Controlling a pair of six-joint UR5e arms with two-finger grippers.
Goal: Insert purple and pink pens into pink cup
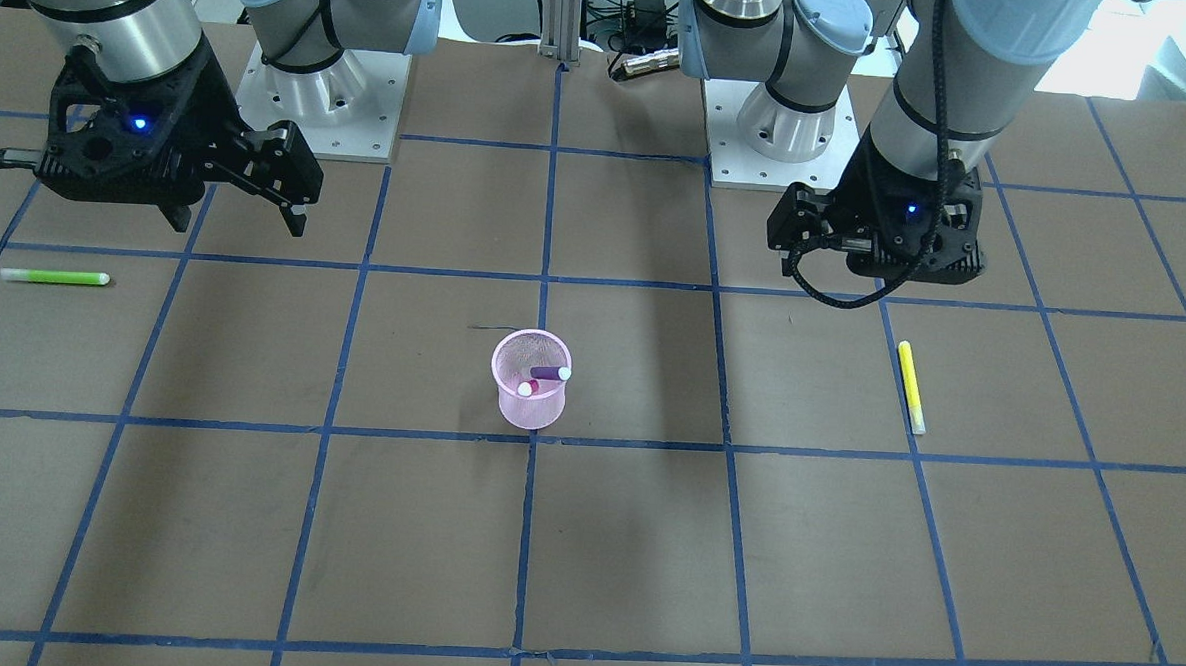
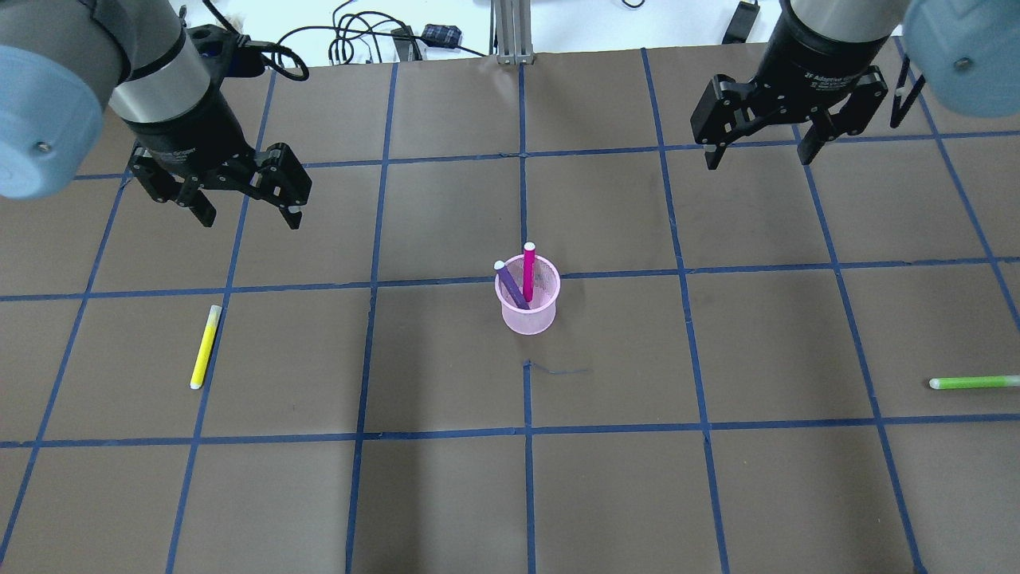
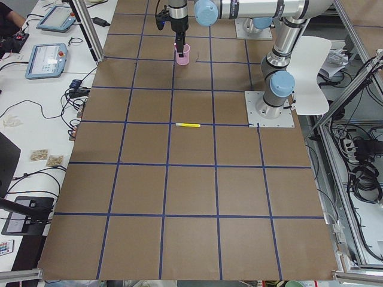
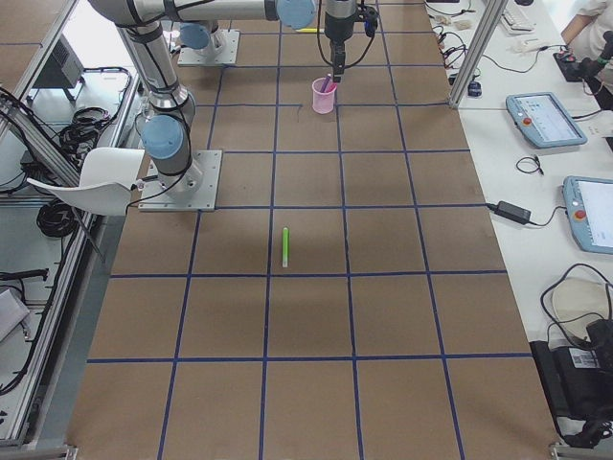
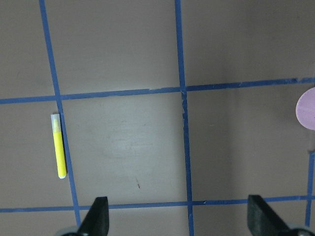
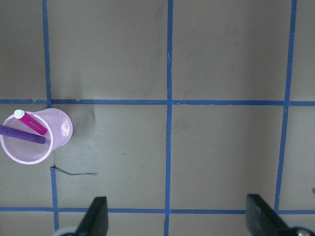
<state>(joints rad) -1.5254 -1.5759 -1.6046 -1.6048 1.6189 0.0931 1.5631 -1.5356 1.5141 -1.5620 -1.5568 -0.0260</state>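
Check the left gripper (image 2: pixel 250 219): its fingers are spread wide and empty, above the table and near the yellow pen (image 2: pixel 205 347). At centre, the pink cup (image 2: pixel 527 315) stands upright with the purple pen (image 2: pixel 510 285) and pink pen (image 2: pixel 528 271) leaning inside. The right gripper (image 2: pixel 757 159) is likewise wide and empty. Judge insertion complete; move neither arm towards the cup, and leave the green pen (image 2: pixel 972 383) alone.

Bright even overhead light, soft shadows, sharp focus throughout.

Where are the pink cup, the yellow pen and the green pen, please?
pink cup (image 2: pixel 529 320): overhead view, front wall.
yellow pen (image 2: pixel 205 347): overhead view, mid barrel.
green pen (image 2: pixel 974 383): overhead view, mid barrel.
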